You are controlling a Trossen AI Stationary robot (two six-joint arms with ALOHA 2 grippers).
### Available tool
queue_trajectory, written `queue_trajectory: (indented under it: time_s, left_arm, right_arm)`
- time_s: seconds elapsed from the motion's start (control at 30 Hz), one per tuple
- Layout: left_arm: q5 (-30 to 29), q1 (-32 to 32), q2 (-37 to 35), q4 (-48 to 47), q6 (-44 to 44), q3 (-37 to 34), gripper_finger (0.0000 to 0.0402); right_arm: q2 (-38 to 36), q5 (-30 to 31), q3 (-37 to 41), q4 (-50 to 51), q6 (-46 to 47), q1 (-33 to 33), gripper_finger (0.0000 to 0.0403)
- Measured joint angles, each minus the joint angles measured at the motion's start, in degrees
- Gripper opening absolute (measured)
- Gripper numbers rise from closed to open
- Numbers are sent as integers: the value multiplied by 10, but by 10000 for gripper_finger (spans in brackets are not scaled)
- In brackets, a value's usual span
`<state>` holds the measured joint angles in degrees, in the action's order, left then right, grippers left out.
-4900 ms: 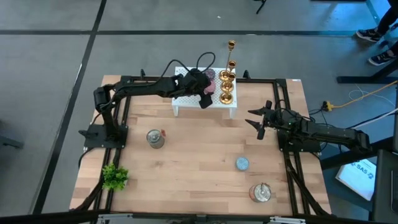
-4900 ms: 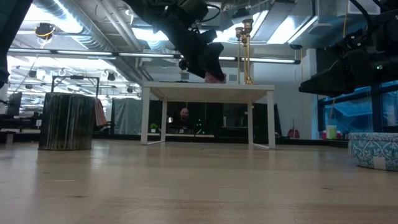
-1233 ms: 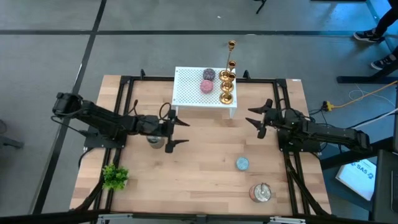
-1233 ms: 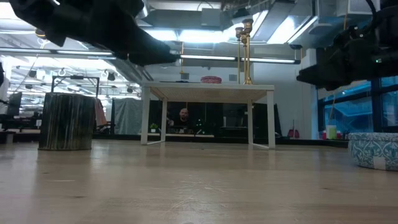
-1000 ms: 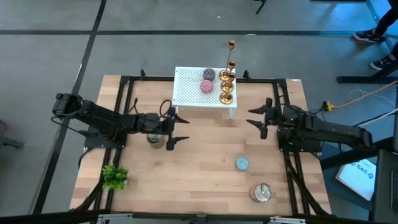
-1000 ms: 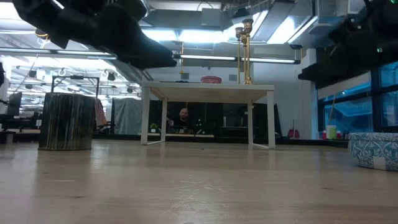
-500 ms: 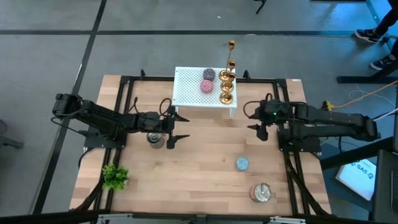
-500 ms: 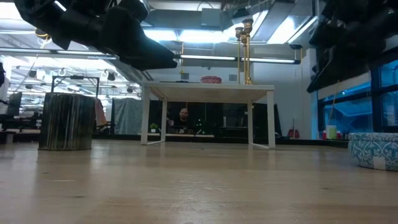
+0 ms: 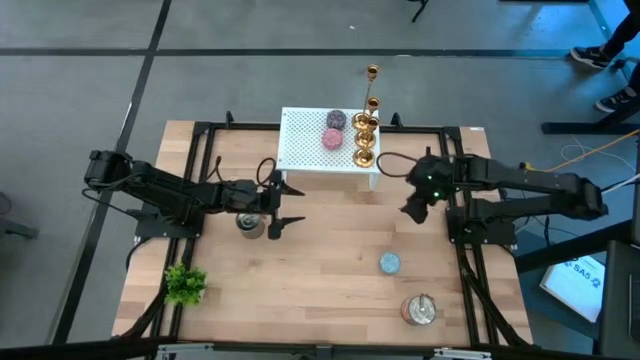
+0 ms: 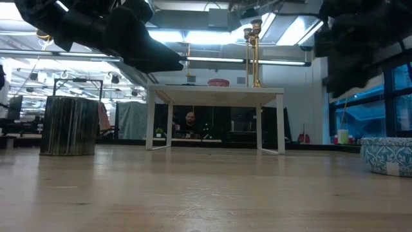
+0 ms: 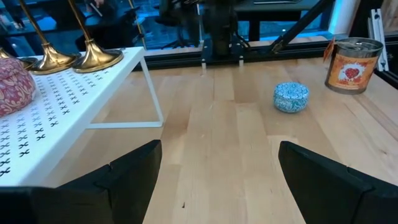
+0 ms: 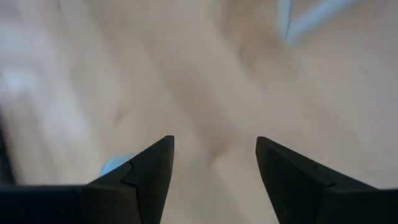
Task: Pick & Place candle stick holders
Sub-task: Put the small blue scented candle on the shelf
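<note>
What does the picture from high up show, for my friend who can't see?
Gold candle holders stand in a row on a small white shelf at the table's far edge, beside two round discs. The left claw and right claw, both open and empty, hover over the wooden table nearby.

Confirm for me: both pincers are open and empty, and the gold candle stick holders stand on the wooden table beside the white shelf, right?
Not quite. The candle stick holders stand on the white shelf itself, at its right end, as the high view shows. The rest holds: left pincer and right pincer are open and empty.
</note>
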<state>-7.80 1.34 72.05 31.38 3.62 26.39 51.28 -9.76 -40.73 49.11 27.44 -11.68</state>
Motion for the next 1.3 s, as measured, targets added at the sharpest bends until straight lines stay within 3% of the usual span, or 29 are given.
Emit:
queue_trajectory:
  time_s: [0.1,0.33,0.57,1.0,1.17,1.3]
  left_arm:
    - [0,0,0,0,0,0,322]
    - [0,0,0,-4,-14,0,322]
    - [14,0,0,-8,-14,0,322]
    - [15,0,0,-8,-15,0,322]
    - [15,0,0,-8,-15,0,322]
    - [15,0,0,-9,-18,0,322]
  right_arm:
    - [13,-37,-36,87,39,3,232]
    - [32,-28,-28,229,55,45,232]
    - [84,-19,20,172,80,102,232]
    - [202,47,20,156,78,162,232]
    - [227,48,20,92,62,192,232]
    - [245,48,21,26,16,256,232]
